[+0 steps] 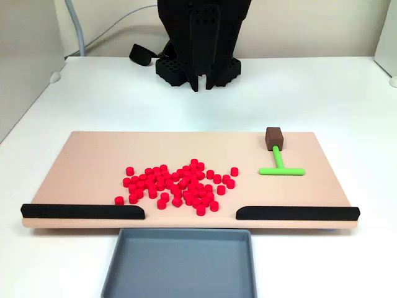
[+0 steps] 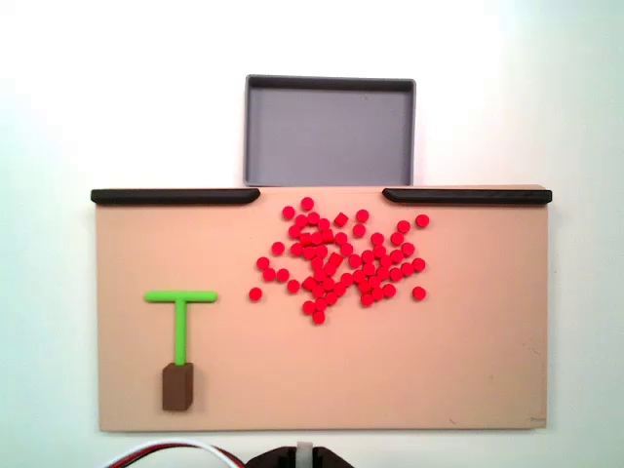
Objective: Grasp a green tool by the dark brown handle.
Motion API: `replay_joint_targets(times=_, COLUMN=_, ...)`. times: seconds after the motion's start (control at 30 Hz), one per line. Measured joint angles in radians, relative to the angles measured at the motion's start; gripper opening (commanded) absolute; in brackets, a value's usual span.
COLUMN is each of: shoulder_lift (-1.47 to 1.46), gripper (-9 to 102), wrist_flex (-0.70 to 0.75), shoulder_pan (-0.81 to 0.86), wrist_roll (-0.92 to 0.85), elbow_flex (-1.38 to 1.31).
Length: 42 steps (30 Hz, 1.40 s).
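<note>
The black arm [image 1: 201,37] stood folded upright at the far edge in a fixed view, its gripper [image 1: 200,84] pointing down with fingers close together, touching nothing, whether fully closed could not be told.

One bright-green T-shaped rod tool [image 2: 181,314] with one dark-brown block handle [image 2: 177,386]. One tan rectangular board [image 2: 468,370]. Two long black strips, one [image 2: 175,196] and another [image 2: 466,195]. One grey shallow tray [image 2: 330,132]. Red small cylinders [image 2: 336,263]: several dozen, too crowded for an exact count.
</note>
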Motion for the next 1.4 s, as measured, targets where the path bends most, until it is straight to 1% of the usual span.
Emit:
replay_joint_targets(times=0.23, shoulder_lift=0.0, gripper=0, wrist_flex=0.0, shoulder_pan=0.008, wrist_roll=0.0, elbow_flex=0.0)
replay_joint_targets(times=0.7, shoulder_lift=-0.017, gripper=0, wrist_flex=0.0, shoulder_pan=0.021, wrist_roll=-0.054, elbow_flex=0.0)
replay_joint_targets(times=1.2, shoulder_lift=-0.009, gripper=0, wrist_flex=0.0, shoulder_pan=0.038, wrist_roll=-0.006, elbow_flex=0.0)
replay_joint_targets(times=1.4, shoulder_lift=-0.025, gripper=0, wrist_flex=0.0, shoulder_pan=0.044, wrist_roll=-0.115, elbow_flex=0.0)
